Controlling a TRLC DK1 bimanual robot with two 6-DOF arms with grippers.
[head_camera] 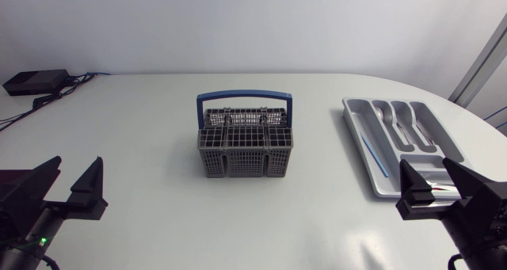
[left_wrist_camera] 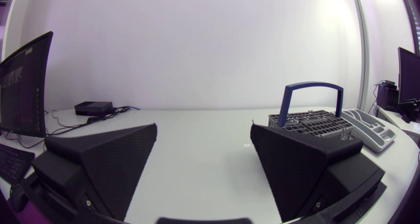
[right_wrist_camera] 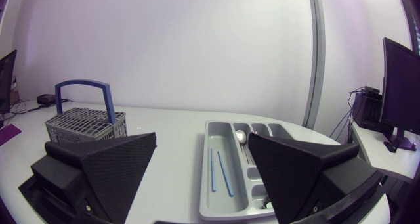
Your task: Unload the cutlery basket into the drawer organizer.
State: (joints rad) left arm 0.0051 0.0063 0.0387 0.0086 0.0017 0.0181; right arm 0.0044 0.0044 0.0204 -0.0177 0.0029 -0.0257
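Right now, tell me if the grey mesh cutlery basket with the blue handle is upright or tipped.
Upright: the grey mesh cutlery basket stands flat on the white table, blue handle above.

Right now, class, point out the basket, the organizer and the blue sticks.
basket (head_camera: 244, 163), head view, front wall.
organizer (head_camera: 356, 121), head view, bare floor of long compartment.
blue sticks (right_wrist_camera: 223, 172), right wrist view, middle of one stick.

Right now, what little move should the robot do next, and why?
Probably move the right gripper toward the cutlery basket and hover above it. Both it and the left gripper are open, empty and far from the basket. The drawer organizer already holds cutlery, and none visibly pokes out of the basket, so a closer look seems wise first.
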